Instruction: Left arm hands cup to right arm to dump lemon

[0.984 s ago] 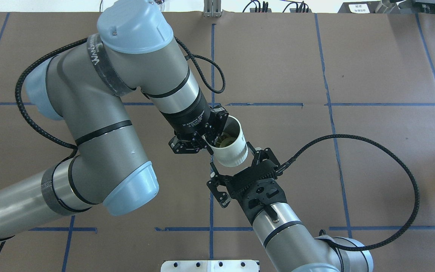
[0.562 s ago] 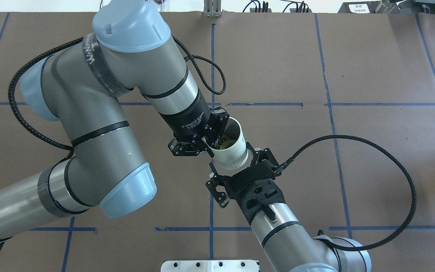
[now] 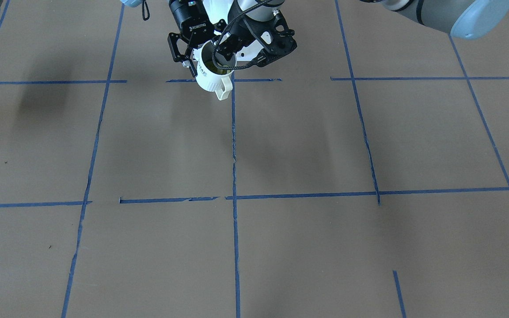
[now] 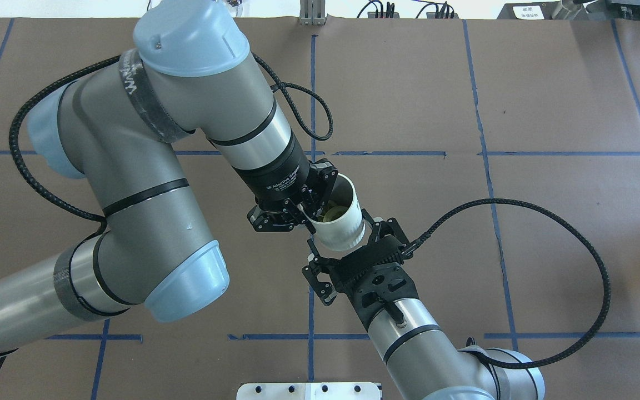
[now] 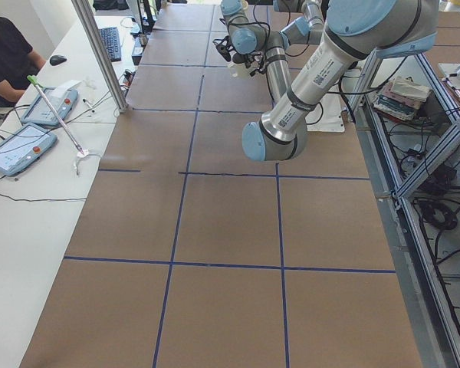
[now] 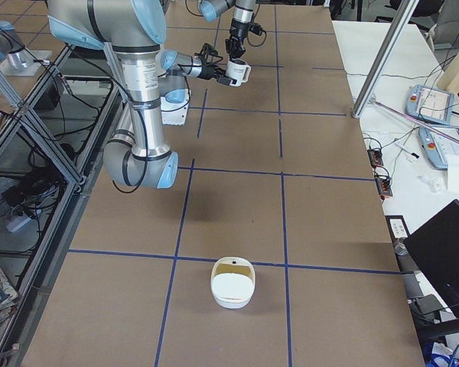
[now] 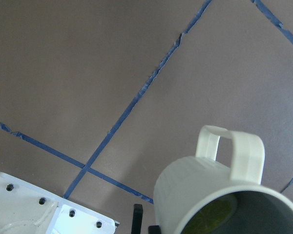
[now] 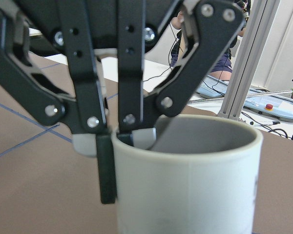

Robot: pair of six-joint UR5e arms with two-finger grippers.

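Observation:
The white cup (image 4: 342, 230) hangs above the table, tilted, with the yellow-green lemon (image 4: 335, 211) inside. My left gripper (image 4: 310, 214) is shut on the cup's rim, one finger inside and one outside. My right gripper (image 4: 346, 236) is open, with its fingers on either side of the cup's lower body. In the front view the cup (image 3: 210, 77) has its handle towards the camera. The left wrist view shows the cup (image 7: 195, 195) and the lemon (image 7: 212, 217). The right wrist view shows the cup (image 8: 185, 185) close up, with the left gripper's fingers (image 8: 105, 170) on its rim.
A white bowl (image 6: 232, 283) stands on the brown table towards my right end. A white mounting plate (image 4: 309, 390) lies at the near table edge. Black cables (image 4: 575, 233) loop beside the right arm. An operator (image 5: 8, 54) and tablets sit at a side desk.
The left arm's elbow has shifted slightly to the left, and the right wrist has barely moved. The cup has barely moved. Neither gripper has opened or shut.

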